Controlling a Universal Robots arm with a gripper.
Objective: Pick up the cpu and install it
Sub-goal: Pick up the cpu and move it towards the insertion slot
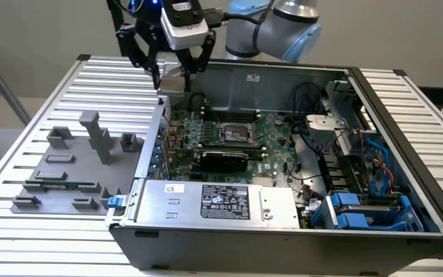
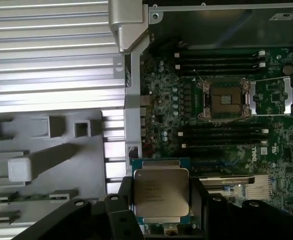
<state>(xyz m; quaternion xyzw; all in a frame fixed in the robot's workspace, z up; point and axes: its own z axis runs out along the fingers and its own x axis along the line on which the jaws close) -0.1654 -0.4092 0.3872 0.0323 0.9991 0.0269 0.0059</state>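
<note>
The cpu, a flat square chip with a pale silvery top, sits between my black fingers, and my gripper is shut on it. In the exterior view my gripper hangs above the back left corner of the open computer case, over its left wall. The dark metal-framed socket on the green motherboard lies lower and toward that view's right, bare inside. In the wrist view the socket is well apart from the held chip.
A grey fixture tray with upright blocks lies on the slatted table left of the case. A silver power supply fills the case's front. Blue drive caddies and cables crowd its right side. Memory slots flank the socket.
</note>
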